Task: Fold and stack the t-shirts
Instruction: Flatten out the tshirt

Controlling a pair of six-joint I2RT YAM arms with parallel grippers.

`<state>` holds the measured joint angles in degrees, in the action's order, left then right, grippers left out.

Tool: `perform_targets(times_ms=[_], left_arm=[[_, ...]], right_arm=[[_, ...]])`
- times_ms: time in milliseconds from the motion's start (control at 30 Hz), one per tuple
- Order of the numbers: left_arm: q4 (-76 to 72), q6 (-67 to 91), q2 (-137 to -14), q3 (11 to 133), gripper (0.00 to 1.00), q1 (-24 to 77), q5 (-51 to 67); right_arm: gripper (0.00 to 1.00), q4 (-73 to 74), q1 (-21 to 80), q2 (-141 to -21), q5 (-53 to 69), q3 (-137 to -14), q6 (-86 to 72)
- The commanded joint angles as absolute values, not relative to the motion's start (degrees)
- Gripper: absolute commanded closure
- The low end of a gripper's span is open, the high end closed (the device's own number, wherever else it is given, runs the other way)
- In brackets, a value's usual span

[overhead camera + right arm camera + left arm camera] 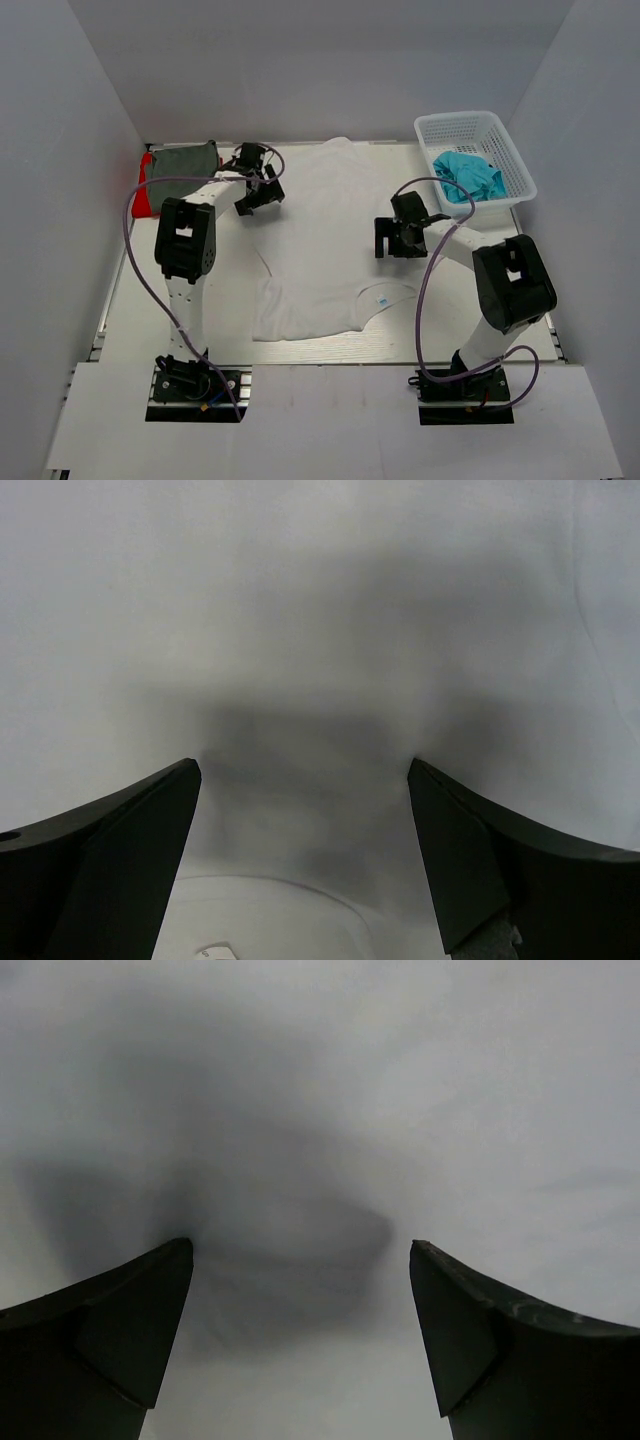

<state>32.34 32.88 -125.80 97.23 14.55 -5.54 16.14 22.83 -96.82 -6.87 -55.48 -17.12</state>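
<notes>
While the white t-shirt (320,250) is lying spread flat across the middle of the desk (300,352), its collar and small blue neck label (381,300) pointing toward the near edge, I am hovering over it with my left jaws above its far left part and my right jaws above its right side. Both pairs are standing spread wide and pinching nothing, and both wrist views are showing only pale cloth under the tips. I am judging this shirt to be light, thin and limp, so it is likely going to sag and drag rather than keep any shape, and a pinch in its middle is probably going to bunch it. I am reckoning the better hold is at the edges, one pair on each side at a hem, shoulder or sleeve seam where the cloth is doubled, lifting both sides together to keep the fold straight. The dark grey t-shirt (185,160) is sitting folded, seemingly on the red t-shirt (147,165), at the far left corner, and the teal t-shirt (470,175) is lying crumpled in the white basket (520,165) at the far right corner.
</notes>
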Motion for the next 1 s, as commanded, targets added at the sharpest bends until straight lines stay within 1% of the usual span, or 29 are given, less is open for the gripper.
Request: perform_targets(times_ms=[0,67,100,200,233,300,333,367,400,467,500,567,600,633,733,833,867,933,967], left_arm=[[35.68,35.15,-122.53,92.3,0.0,14.06,-8.26],[36.83,37.69,-120.77,85.98,0.0,14.06,-8.79],[36.83,38.66,-117.37,82.91,0.0,14.58,-8.79],[36.3,43.4,-109.72,64.5,0.0,15.73,-9.75],[37.17,46.2,-103.86,61.21,0.0,15.73,-9.76],[39.2,48.85,-97.15,54.53,0.0,15.73,-9.76],[39.2,49.82,-93.46,47.53,0.0,16.34,-7.67],[38.59,51.66,-85.68,44.07,0.0,16.35,-6.17],[37.37,51.68,-81.6,37.59,0.0,16.96,-1.71],[35.34,52.46,-74.22,32.28,0.0,17.58,3.31],[34.72,52.47,-68.18,29.38,0.0,18.19,6.73],[36.46,53.17,-63.39,28.65,0.0,18.81,6.77],[38.48,53.7,-61.63,28.65,0.0,18.81,4.16],[38.5,53.7,-59.35,29.7,0.0,18.81,3.17],[36.84,51.07,-58.71,34.7,0.0,19.34,1.94],[34.28,48.09,-62.21,41.29,0.0,19.34,-0.43],[34.28,48.08,-63.88,45.83,0.0,19.34,-3.48],[35.76,46.59,-69.85,50.51,0.0,19.34,-7.54],[35.77,46.58,-72.05,54.63,0.0,17.86,-9.04]], right_arm=[[0.1,15.64,22.41,-98.43,-4.66,-56.51,-16.44],[0.1,15.73,22.06,-99.75,-4.31,-56.51,-16.17],[0.1,15.56,21.97,-100.1,-4.31,-56.43,-16.0],[0.1,12.92,21.71,-101.69,-3.34,-56.51,-12.57],[0.1,13.09,21.53,-102.47,-3.17,-58.25,-11.09],[0.1,13.36,21.71,-103.88,-3.07,-59.32,-6.71],[0.1,13.01,21.88,-104.32,-1.51,-60.37,-5.37],[0.1,12.57,21.8,-104.67,-1.67,-61.25,-4.06],[0.1,12.39,21.8,-105.9,-0.97,-62.48,-1.17],[0.1,12.57,21.62,-106.87,-0.97,-66.68,1.65],[0.1,12.74,21.53,-108.53,-0.79,-67.93,4.72],[0.1,13.44,21.71,-110.64,-0.88,-70.39,7.54],[0.1,13.53,21.62,-111.87,-0.97,-74.14,8.34],[0.1,13.36,21.71,-113.1,-0.62,-75.22,9.65],[0.1,13.62,21.53,-116.17,-0.53,-83.55,12.2],[0.1,18.87,21.53,-117.59,-0.7,-90.94,11.78],[0.1,20.03,21.45,-117.25,-0.53,-91.14,11.17],[0.1,21.09,21.71,-114.1,-0.62,-89.4,8.1],[0.1,22.22,21.71,-113.21,-1.49,-88.51,6.78]])
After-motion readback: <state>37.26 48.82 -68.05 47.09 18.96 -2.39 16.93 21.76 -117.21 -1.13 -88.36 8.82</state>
